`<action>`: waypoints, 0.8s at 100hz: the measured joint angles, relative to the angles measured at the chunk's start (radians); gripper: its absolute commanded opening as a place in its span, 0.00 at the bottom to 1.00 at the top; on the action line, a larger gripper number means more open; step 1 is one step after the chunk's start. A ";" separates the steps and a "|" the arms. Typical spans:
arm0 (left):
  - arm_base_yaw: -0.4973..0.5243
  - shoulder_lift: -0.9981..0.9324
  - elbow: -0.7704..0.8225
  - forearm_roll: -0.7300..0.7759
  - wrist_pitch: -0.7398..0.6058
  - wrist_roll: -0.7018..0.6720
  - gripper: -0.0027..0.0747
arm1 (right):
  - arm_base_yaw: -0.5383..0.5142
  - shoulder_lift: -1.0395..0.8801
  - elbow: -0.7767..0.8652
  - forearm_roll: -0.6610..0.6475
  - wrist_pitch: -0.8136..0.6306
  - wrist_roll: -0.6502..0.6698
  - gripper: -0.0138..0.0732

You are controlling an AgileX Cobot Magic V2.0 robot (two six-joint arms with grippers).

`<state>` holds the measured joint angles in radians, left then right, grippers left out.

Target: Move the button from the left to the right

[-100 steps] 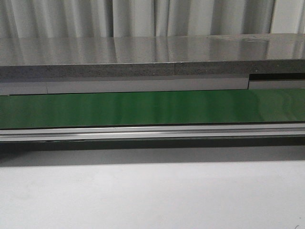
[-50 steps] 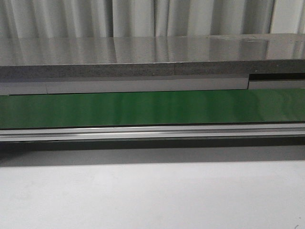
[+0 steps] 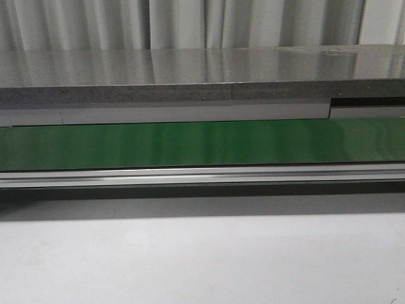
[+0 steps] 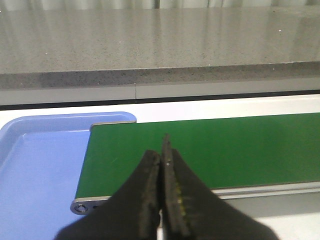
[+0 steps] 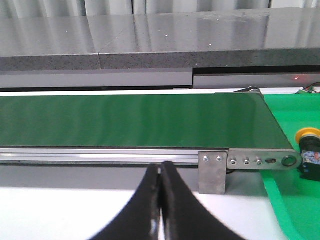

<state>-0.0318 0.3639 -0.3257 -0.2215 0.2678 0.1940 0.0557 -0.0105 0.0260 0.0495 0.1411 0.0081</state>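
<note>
The button [image 5: 308, 150], a yellow head on a dark body, sits in a green tray [image 5: 292, 200] just past the right end of the green belt [image 5: 130, 120]; it shows only in the right wrist view. My right gripper [image 5: 160, 167] is shut and empty, in front of the belt's metal rail, to the left of the button. My left gripper [image 4: 161, 147] is shut and empty over the near edge of the belt [image 4: 210, 150] by its left end. The front view shows the belt [image 3: 202, 143] bare, with no gripper in sight.
A blue tray [image 4: 35, 175] lies at the belt's left end. A grey stone counter [image 3: 202, 76] runs behind the belt. A metal bracket [image 5: 212, 172] stands at the rail's right end. A white table surface [image 3: 202, 259] lies in front.
</note>
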 measured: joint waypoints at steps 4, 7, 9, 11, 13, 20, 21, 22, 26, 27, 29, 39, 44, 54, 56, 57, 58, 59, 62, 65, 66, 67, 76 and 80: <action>0.000 0.000 0.000 0.000 0.000 0.000 0.01 | 0.000 0.000 0.000 0.000 -0.008 0.004 0.08; 0.000 0.000 0.000 0.000 0.000 0.000 0.01 | 0.000 0.000 0.000 0.000 -0.016 0.006 0.08; 0.000 0.000 0.000 0.000 0.000 0.000 0.01 | 0.000 0.000 0.000 0.000 -0.021 0.006 0.08; 0.000 0.000 0.000 0.000 0.000 0.000 0.01 | 0.000 0.000 0.000 0.000 -0.023 0.006 0.08; 0.000 0.000 0.000 0.000 0.000 0.000 0.01 | 0.000 0.000 0.000 0.000 -0.025 0.006 0.08; 0.000 0.000 0.000 0.000 0.000 0.000 0.01 | 0.000 0.000 0.000 0.000 -0.030 0.006 0.08; 0.000 0.000 0.000 0.000 0.000 0.000 0.01 | 0.000 0.000 0.000 0.000 -0.030 0.006 0.08; 0.000 0.000 0.000 0.000 0.000 0.000 0.01 | 0.000 0.000 0.000 0.000 -0.030 0.006 0.08; 0.000 0.000 0.000 0.000 0.000 0.000 0.01 | 0.000 0.000 0.000 0.000 -0.030 0.006 0.08; 0.000 0.000 0.000 0.000 0.000 0.000 0.01 | 0.000 0.000 0.000 0.000 -0.030 0.006 0.08; 0.000 0.000 0.000 0.000 0.000 0.000 0.01 | 0.000 0.000 0.000 0.000 -0.030 0.006 0.08; 0.000 0.000 0.000 0.000 0.000 0.000 0.01 | 0.000 0.000 0.000 0.000 -0.030 0.006 0.08; 0.000 0.000 0.000 0.000 0.000 0.000 0.01 | 0.000 0.000 0.000 0.000 -0.032 0.006 0.08; 0.000 0.000 0.000 0.000 0.000 0.000 0.01 | 0.000 0.000 0.000 0.000 -0.032 0.006 0.08; 0.000 0.000 0.000 0.000 0.000 0.000 0.01 | 0.000 0.000 0.000 0.000 -0.032 0.006 0.08; 0.000 0.000 0.000 0.000 0.000 0.000 0.01 | 0.000 0.000 0.000 0.000 -0.032 0.006 0.08; 0.000 0.000 0.000 0.000 0.000 0.000 0.01 | 0.000 0.000 0.000 0.000 -0.032 0.006 0.08; 0.000 0.000 0.000 0.000 0.000 0.000 0.01 | 0.000 0.000 0.000 0.000 -0.032 0.006 0.08; 0.000 0.000 0.000 0.000 0.000 0.000 0.01 | 0.000 0.000 0.000 0.000 -0.032 0.006 0.08; 0.000 0.000 0.000 0.000 0.000 0.000 0.01 | 0.000 0.000 0.000 0.000 -0.032 0.006 0.08; 0.000 0.000 0.000 0.000 0.000 0.000 0.01 | 0.000 0.000 0.000 0.000 -0.032 0.006 0.08; 0.000 0.000 0.000 0.000 0.000 0.000 0.01 | 0.000 0.000 0.000 0.000 -0.032 0.006 0.08; 0.000 0.000 0.000 0.000 0.000 0.000 0.01 | 0.000 0.000 0.000 0.000 -0.032 0.006 0.08; 0.000 0.000 0.000 0.000 0.000 0.000 0.01 | 0.000 0.000 0.000 0.000 -0.032 0.006 0.08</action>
<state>-0.0318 0.3639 -0.3257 -0.2215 0.2678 0.1940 0.0557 -0.0105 0.0262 0.0495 0.1091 0.0142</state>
